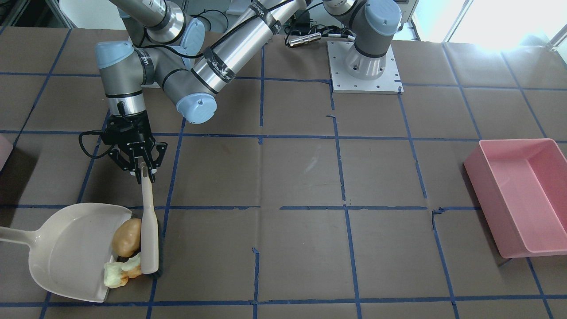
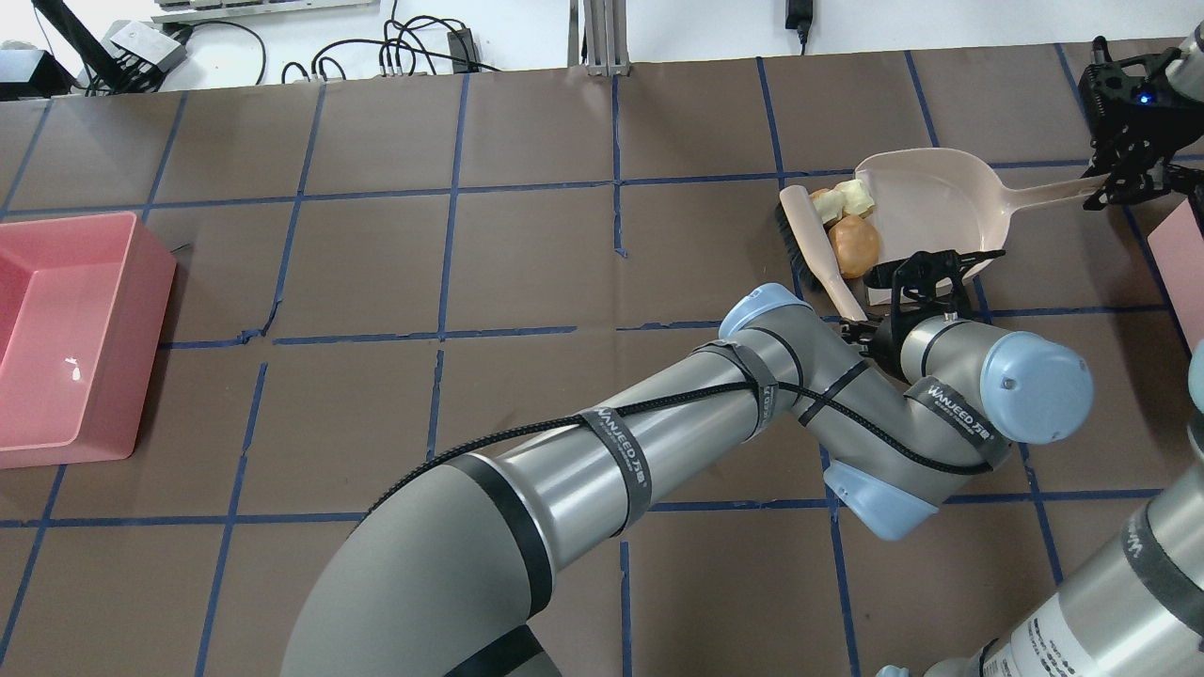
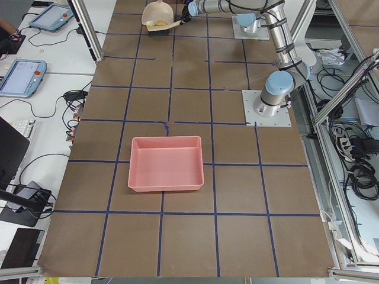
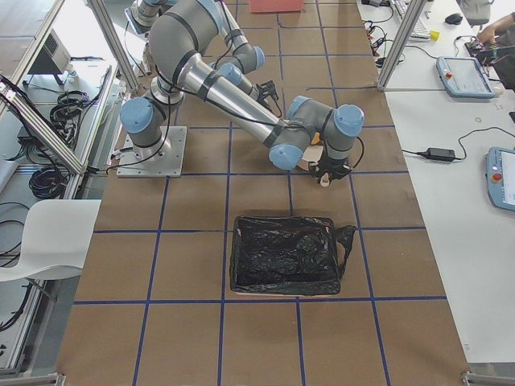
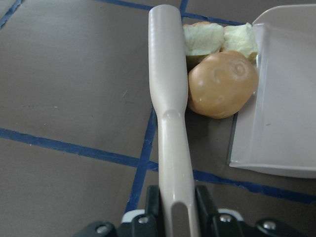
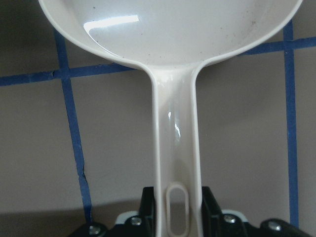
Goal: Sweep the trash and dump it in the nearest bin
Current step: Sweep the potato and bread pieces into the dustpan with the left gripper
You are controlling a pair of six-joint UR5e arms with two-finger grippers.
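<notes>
My left gripper (image 1: pixel 144 176) is shut on the handle of a beige brush (image 1: pixel 149 230), whose head rests on the table; the left wrist view shows the grip (image 5: pixel 174 210). The trash lies between the brush and the lip of a beige dustpan (image 1: pixel 71 252). It is a tan-brown potato lump (image 1: pixel 127 237) and two pale yellow-green chunks (image 1: pixel 116 275) that touch the brush. My right gripper (image 2: pixel 1105 188) is shut on the dustpan handle (image 6: pixel 175 148). The whole pale pink bin shows in the right view, close to the right gripper.
A large, deeper-pink tub (image 1: pixel 518 195) stands at the far end of the table, also in the overhead view (image 2: pixel 66 338). The left arm (image 2: pixel 658 442) reaches across the table's middle. The exterior right view shows the bin lined with a black bag (image 4: pixel 286 256).
</notes>
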